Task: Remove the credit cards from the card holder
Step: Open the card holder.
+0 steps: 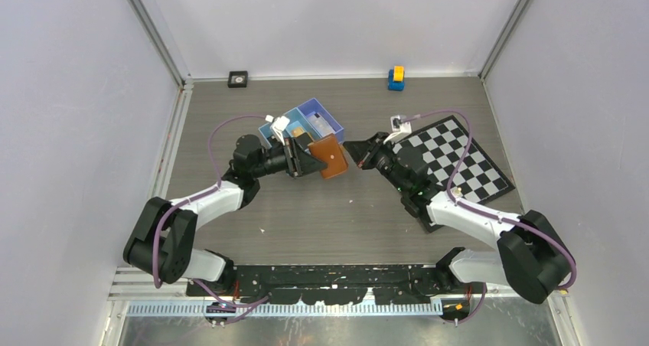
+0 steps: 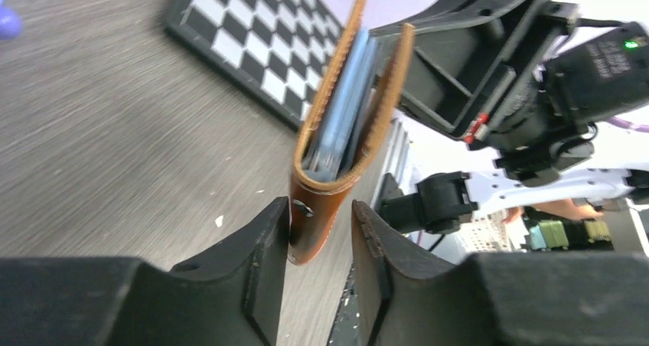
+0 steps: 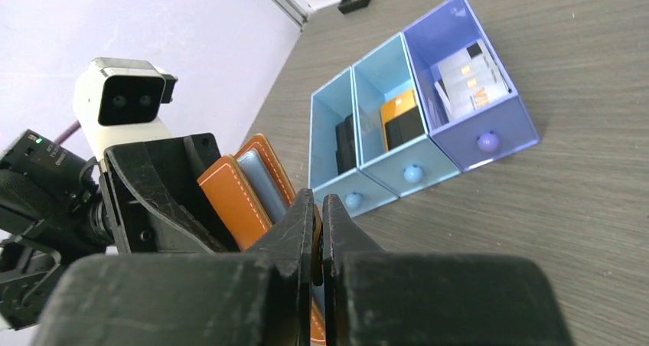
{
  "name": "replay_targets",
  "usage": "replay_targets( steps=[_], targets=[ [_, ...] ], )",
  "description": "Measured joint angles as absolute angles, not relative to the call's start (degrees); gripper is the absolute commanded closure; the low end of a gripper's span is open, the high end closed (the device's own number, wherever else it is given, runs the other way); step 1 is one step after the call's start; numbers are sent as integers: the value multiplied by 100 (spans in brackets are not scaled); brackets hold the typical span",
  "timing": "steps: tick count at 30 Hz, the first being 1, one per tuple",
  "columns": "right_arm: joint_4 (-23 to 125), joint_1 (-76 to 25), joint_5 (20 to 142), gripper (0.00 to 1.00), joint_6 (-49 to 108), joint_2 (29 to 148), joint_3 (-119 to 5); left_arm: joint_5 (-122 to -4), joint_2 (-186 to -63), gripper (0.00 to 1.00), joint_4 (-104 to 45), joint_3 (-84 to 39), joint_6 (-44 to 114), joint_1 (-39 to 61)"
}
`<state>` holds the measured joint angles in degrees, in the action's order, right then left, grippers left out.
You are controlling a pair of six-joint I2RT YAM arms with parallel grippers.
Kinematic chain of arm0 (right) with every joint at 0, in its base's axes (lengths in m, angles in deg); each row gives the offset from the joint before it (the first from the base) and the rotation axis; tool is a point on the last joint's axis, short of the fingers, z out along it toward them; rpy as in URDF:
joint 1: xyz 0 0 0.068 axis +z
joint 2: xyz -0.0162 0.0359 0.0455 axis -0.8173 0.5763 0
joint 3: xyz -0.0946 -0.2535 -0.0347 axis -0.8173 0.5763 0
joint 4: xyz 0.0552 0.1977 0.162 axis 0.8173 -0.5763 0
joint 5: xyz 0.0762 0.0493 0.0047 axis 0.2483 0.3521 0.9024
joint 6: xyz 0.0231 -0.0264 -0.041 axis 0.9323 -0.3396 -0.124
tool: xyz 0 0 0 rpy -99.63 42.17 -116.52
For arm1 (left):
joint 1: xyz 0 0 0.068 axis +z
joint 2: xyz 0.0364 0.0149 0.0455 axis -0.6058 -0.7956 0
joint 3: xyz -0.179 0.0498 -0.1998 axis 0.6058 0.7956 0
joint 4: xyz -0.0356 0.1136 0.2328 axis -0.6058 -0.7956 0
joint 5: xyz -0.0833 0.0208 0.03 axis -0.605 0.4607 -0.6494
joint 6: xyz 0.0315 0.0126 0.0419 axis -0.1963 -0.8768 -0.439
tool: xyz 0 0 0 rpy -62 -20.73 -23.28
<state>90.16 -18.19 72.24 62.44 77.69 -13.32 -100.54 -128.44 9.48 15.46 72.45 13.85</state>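
Holder: the small brown leather-like folding card holder point(image 1: 331, 156) is lifted off the grey-brown wood-grain table point(image 1: 306, 216). It is between the two grippers, just in front of the blue plastic three-compartment tray point(image 3: 501, 124).
Direction: its fold sits toward the left gripper point(image 2: 321, 217) and its open mouth points away, toward the right gripper point(image 3: 318, 208). The long axis runs from fold to mouth; in the left wrist view we see the holder edge-on.
Inside: thin pale blue credit cards point(image 2: 344, 105) stand between the two leaves.
Left jaws: opening around the holder at its fold.
Right jaws: closed almost fully on a thin brown edge of the holder; we cannot tell which part it is.
Tray: it lies on the table, with an orange card point(image 3: 398, 105) in the middle compartment and whitish cards point(image 3: 467, 74) in the violet end one.
Surface: a black-and-white chequered board point(image 1: 482, 170) lies on the right of the table.
Room: plain pale walls point(image 1: 337, 24) on three sides.
Writing: the marks on the whitish cards are too small to read.
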Motion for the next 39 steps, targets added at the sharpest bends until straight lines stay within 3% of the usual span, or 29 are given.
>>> replay_targets(
  steps=[6,10,13,28,39],
  targets=[
    [8824,-1819,7462,99,6244,8215,-1472,-9586,-12859,42,12,1527,6781,1402],
    [8612,-1817,7615,100,6251,8499,-1609,-9315,-12914,19,-414,1489,6550,1409],
    [8437,-1817,7709,100,6268,8643,-1723,-9195,-13019,13,-593,1441,6438,1411],
    [7539,-1817,7650,100,6258,8656,-1979,-8959,-13211,9,-1035,1312,6239,1415],
    [6918,-1817,7263,99,6266,7535,-1981,-9053,-13205,10,-976,1314,6196,1415]
  ],
)
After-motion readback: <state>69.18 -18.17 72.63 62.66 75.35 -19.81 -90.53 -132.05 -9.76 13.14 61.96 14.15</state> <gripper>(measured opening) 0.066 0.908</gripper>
